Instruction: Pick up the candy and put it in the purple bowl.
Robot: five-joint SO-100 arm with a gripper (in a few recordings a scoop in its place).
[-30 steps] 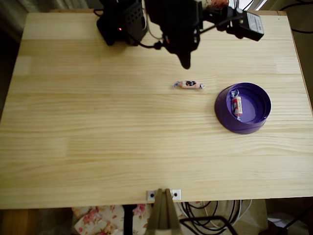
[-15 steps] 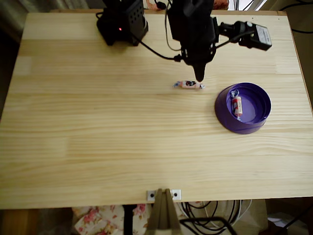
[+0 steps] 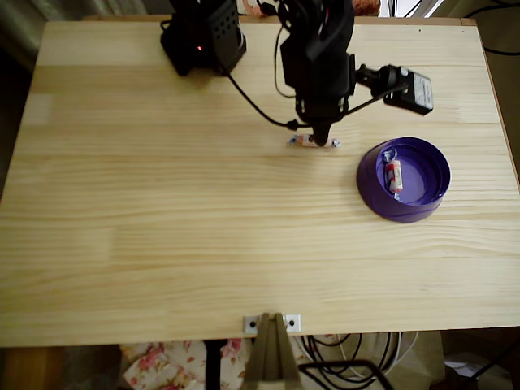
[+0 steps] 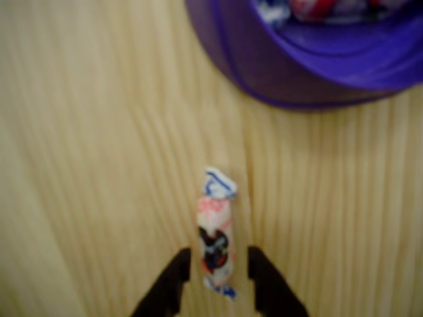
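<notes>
In the wrist view the gripper [image 4: 218, 271] has its two dark fingertips [image 4: 173, 281] spread a little wider than the candy [image 4: 215, 239], one on each side of its lower half. A thin strip of wood shows between each tip and the wrapper, so the jaws straddle the sweet without pinching it. The candy lies flat on the table [image 3: 162, 227], its long axis running straight out from between the fingers, one twisted end between them and the other pointing toward the purple bowl [image 4: 264, 72].

In the overhead view the gripper [image 3: 321, 140] sits right over the candy [image 3: 305, 140], hiding its middle. The sweet lies in the far right quarter of the table, long axis parallel to the far edge. The purple bowl [image 3: 370, 191] stands near it toward the right edge, apart from it, and holds a whiter candy with a red band [image 3: 393, 175]. Bare wood lies between candy and bowl.
</notes>
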